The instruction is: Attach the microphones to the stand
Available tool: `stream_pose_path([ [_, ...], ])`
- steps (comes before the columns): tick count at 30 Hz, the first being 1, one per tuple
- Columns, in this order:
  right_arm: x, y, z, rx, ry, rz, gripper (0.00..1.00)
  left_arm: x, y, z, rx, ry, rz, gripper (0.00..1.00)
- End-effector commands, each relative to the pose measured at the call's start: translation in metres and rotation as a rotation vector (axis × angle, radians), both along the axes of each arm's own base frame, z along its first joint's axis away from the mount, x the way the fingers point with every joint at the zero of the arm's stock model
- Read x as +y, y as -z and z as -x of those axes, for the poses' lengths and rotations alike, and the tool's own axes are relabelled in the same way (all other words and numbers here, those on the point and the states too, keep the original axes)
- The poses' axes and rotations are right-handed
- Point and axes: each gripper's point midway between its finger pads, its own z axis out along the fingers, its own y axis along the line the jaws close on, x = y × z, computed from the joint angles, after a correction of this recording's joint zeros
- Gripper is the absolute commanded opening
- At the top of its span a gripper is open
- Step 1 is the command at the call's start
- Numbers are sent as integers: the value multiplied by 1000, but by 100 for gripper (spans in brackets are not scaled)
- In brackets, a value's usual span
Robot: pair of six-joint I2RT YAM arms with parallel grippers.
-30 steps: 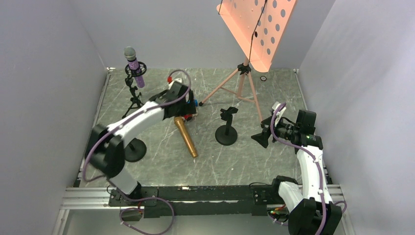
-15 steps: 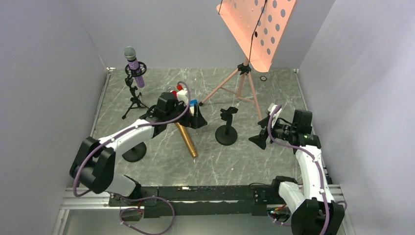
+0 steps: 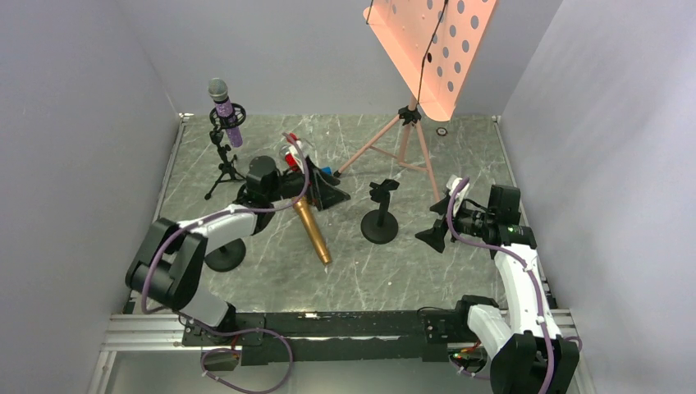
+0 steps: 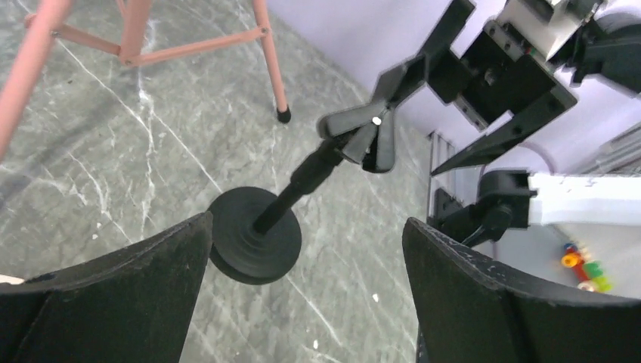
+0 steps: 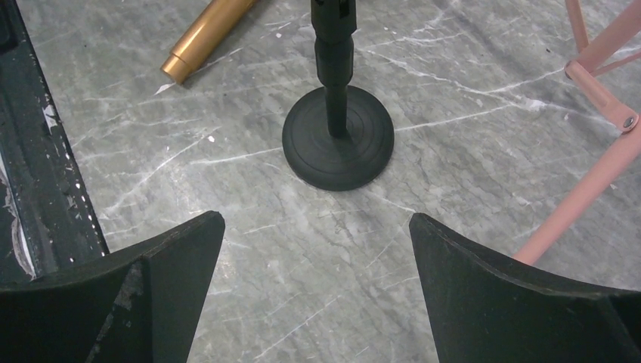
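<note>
The purple microphone [image 3: 226, 112] stands upright in the clip of a small black tripod stand [image 3: 223, 160] at the back left. The gold microphone [image 3: 313, 231] lies flat on the table; its end shows in the right wrist view [image 5: 205, 36]. I cannot see the red microphone. A black stand with a round base and an empty clip [image 3: 380, 215] stands mid-table, also in the left wrist view [image 4: 261, 240] and the right wrist view [image 5: 338, 138]. My left gripper [image 3: 332, 197] [image 4: 306, 227] is open and empty, left of this stand. My right gripper [image 3: 432, 235] [image 5: 317, 219] is open and empty, right of it.
A pink music stand [image 3: 406, 139] on tripod legs stands at the back; its legs show in the wrist views [image 4: 151, 45] [image 5: 597, 113]. A second black round base [image 3: 223, 253] sits front left by my left arm. A small blue block [image 3: 327, 172] lies behind my left gripper.
My left arm has swung up and round, so its gripper now points right at the black round-base stand. My right gripper has shifted slightly left toward the same stand.
</note>
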Motion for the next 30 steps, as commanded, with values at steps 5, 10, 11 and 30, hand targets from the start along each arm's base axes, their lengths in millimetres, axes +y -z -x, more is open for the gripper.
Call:
stream_pose_path([
  [5,3,-4,-3,-46,-29,8,100,-4,-15,2,-512,-143,-399,99],
  [10,2,-4,-3,-47,-27,15,100,-8,-32,15,-481,-23,-183,99],
  [11,2,-4,-3,-49,-26,15,100,-13,-32,18,-486,23,-161,99],
  [30,33,16,2,-37,-153,58,100,49,-12,-34,-86,-522,-449,99],
])
